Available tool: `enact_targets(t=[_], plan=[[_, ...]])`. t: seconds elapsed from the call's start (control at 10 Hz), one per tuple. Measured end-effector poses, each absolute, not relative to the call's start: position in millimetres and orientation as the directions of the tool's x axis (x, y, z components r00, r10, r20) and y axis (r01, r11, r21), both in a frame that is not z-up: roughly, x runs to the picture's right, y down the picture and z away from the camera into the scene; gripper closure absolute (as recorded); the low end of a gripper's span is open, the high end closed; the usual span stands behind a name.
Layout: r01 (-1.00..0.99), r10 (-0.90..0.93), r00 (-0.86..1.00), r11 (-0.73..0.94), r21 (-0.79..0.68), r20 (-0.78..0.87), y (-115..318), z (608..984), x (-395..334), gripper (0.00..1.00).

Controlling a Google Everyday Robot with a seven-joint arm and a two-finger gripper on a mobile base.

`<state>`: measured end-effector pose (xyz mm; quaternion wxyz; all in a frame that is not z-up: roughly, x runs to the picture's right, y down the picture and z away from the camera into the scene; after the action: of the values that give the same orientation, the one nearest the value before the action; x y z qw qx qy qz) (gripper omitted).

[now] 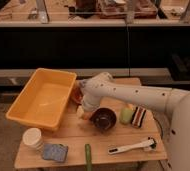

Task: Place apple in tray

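The tray (42,98) is a large deep yellow-orange bin on the left half of the wooden table. My white arm reaches in from the right, and its wrist bends down just right of the tray. The gripper (83,111) points down between the tray and a dark bowl (104,119). The apple (80,113) shows as a small orange-red round shape right at the gripper, mostly hidden by the wrist. I cannot tell whether it is held or resting on the table.
A small brown dish (76,95) sits behind the gripper by the tray's wall. A greenish-yellow fruit (126,115) and a striped object (138,116) lie right of the bowl. Along the front are a white cup (33,138), a blue sponge (55,152), a green vegetable (88,156) and a white brush (133,146).
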<state>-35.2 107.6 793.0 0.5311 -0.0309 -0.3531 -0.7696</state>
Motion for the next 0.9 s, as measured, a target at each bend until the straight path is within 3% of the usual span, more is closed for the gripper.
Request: enact_targets(t=[0.5, 0.7, 0.9], plan=[[0.838, -0.915, -0.325, -0.162, 0.520, 0.239, 3.2, 722.6, -38.8, 0.55], [0.820, -0.962, -0.246, -0.144, 0.554, 0.115, -28.4, 689.1, -57.9, 0.66], [0.791, -0.988, -0.155, -0.135, 0.597, -0.018, -60.6, 656.3, -96.4, 0.88]])
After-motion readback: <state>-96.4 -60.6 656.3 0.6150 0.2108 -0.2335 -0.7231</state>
